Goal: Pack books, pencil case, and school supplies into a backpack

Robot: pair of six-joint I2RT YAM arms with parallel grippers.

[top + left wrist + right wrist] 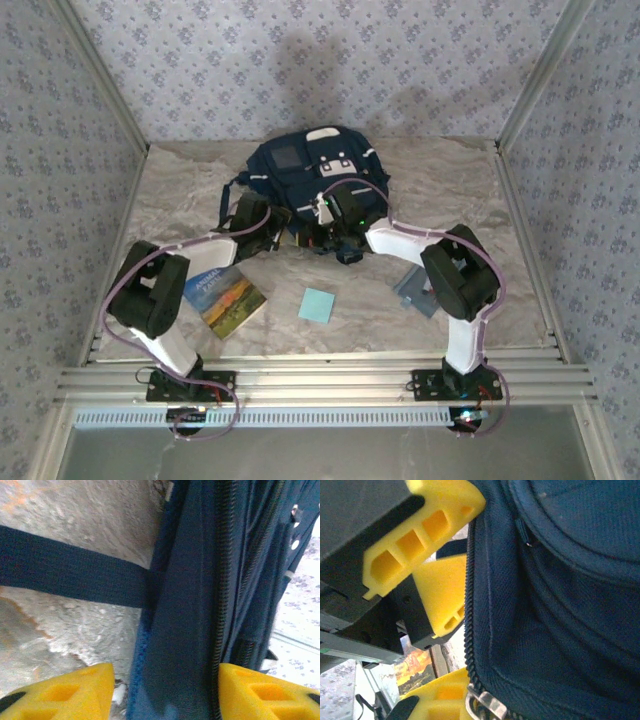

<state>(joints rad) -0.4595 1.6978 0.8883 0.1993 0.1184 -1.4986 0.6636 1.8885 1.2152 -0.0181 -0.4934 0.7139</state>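
The navy backpack [310, 165] lies at the back middle of the table, and both grippers are at its near edge. My left gripper [283, 226] is open and straddles a fold of backpack fabric [175, 630] beside a zipper. Its left finger stands just clear of the cloth. My right gripper [335, 218] is shut on the backpack's zipper edge [470, 630], next to the metal slider [487, 707]. The book [228, 298] lies flat at the front left. The light-blue pad [317, 305] lies at the front middle. The pencil case [410, 285] is partly hidden under my right arm.
A dark backpack strap [70, 575] runs across the marbled tabletop [180, 190] on the left. The left gripper's yellow fingers [425, 525] sit close to my right gripper. Patterned walls and metal posts enclose the table; a metal rail [320, 375] runs along the near edge.
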